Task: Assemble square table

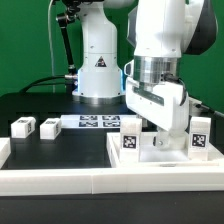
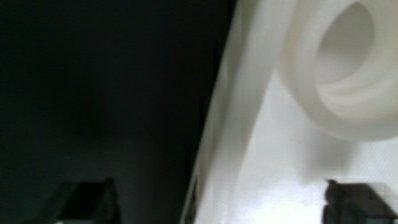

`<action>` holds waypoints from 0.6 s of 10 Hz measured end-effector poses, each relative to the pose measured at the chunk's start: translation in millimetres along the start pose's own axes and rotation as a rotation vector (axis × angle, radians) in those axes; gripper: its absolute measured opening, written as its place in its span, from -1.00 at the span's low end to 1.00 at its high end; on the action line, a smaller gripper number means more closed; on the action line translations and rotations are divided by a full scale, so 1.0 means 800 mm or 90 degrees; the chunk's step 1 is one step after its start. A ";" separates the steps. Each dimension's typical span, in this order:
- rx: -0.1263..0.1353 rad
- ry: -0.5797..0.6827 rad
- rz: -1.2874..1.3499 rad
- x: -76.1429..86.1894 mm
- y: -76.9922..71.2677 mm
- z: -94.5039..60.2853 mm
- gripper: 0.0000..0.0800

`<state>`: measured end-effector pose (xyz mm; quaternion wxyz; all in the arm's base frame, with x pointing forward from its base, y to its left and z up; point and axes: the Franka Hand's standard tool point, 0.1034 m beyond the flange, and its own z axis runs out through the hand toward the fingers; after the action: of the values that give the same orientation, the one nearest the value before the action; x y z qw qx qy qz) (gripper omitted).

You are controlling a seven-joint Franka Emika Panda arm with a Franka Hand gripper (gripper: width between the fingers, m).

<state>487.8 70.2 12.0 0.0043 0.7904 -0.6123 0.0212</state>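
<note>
Tabletop [image 1: 165, 157] lies flat at lower right of the exterior frame. It's square, so no long axis. Tagged rim faces the camera, edges parallel to the border wall [image 1: 70, 182] in front. Wrist view: its round socket [image 2: 356, 60] faces the camera. Gripper [image 1: 160, 132] has its jaws spread wide, straddling the tabletop edge and clamping nothing. Leg [image 1: 22, 127] and second leg [image 1: 49, 127] are at mid-left, well apart from the tabletop.

The gripper [image 1: 158, 140] is held low over the tabletop [image 1: 172, 158]; a leg [image 1: 22, 127] and a second leg [image 1: 48, 127] are laid at the exterior view's left
</note>
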 end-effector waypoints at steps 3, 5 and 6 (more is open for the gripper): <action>-0.001 0.001 0.001 0.015 0.003 0.001 -0.39; 0.000 0.001 0.012 0.024 0.006 0.002 -0.73; 0.000 0.000 0.011 0.025 0.007 0.002 -0.79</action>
<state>487.3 49.6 11.4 0.0042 0.7849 -0.6192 0.0213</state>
